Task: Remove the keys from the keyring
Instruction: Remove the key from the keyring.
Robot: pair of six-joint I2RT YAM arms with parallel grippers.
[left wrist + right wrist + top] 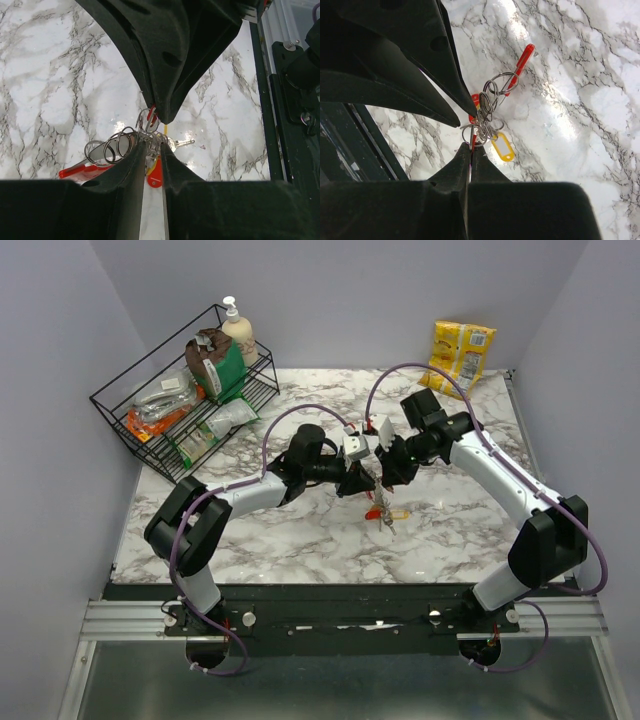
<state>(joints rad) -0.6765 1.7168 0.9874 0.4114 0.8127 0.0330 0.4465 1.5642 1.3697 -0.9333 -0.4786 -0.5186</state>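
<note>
The keys (385,512) hang as one bunch just above the marble, between both grippers. My left gripper (153,146) is closed on the keyring (117,147), a tangle of thin metal rings joined to a red strap (82,172). A red round tag (155,176) shows in the gap behind its tips, and a silvery key (184,143) sticks out to the right. My right gripper (470,145) is shut on a thin red-edged key and the ring around it. A yellow tag (503,148) dangles beside it, and the red strap (522,59) points away. The two grippers' tips nearly touch (368,480).
A black wire rack (180,400) with packets and a soap bottle (238,328) stands at the back left. A yellow snack bag (460,352) leans at the back right. The dark rail of the table's near edge (280,125) lies well away from the grippers.
</note>
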